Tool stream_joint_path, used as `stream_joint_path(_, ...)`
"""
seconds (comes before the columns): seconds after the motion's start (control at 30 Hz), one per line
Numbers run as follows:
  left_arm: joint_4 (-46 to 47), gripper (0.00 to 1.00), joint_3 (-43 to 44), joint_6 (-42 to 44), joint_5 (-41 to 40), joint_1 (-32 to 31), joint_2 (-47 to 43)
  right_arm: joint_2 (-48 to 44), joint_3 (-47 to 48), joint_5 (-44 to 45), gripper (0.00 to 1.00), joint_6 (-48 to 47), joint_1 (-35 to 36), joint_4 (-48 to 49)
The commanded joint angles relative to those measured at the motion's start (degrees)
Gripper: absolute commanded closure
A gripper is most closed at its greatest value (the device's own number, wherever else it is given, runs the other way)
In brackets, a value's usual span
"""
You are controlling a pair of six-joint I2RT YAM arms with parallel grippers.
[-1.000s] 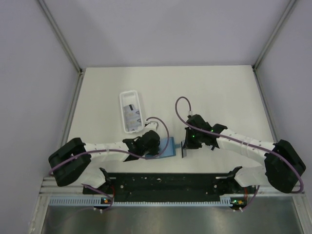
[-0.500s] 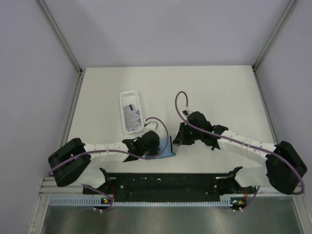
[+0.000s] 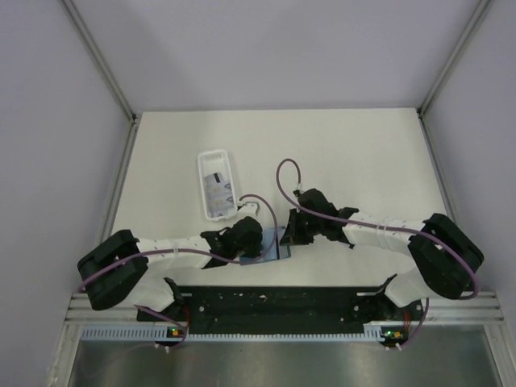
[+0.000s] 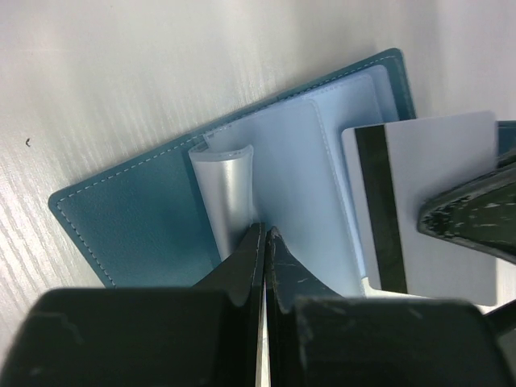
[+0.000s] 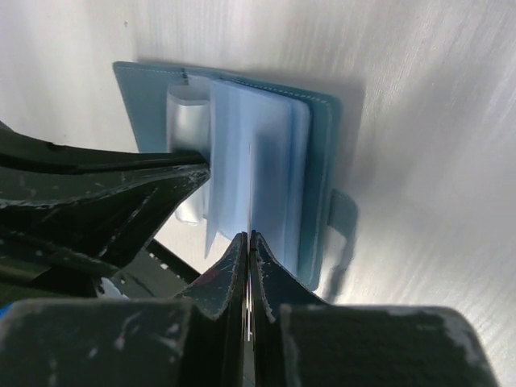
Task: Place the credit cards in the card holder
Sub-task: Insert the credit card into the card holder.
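The white tabletop sits inside a booth of plain pale grey walls with metal posts in the corners. A long white tray lies left of centre with spare cards inside it.

Both arms reach low and inward from their bases, with elbows out to the sides, and meet near the front edge of the tabletop. There the card holder lies open and flat, teal cover down and light blue pockets facing up, its snap tab sticking out on one side.

The left tool comes in from the left with its fingers pressed together. They pinch a curled, translucent pocket leaf of the card holder and lift it slightly off the page.

The right tool comes in from the opposite side, clamped tight on a credit card. The card is white with a dark stripe, and it is poised over the right-hand pockets. It overlaps the holder's edge, and in the right wrist view it appears edge-on.
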Motion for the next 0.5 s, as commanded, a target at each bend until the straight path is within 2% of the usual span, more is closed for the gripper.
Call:
stream_joint_path(0.0,-1.9,1.0,-1.0,0.3,0.1,0.2,-0.8,2.7,2.9,0.5,1.0,0.2,1.8,1.8)
stream_joint_path(0.47,-4.1,1.0,1.9,1.5,-1.6,0.2,-5.4,5.2,3.0,-2.7,1.0,1.8,3.4,8.9)
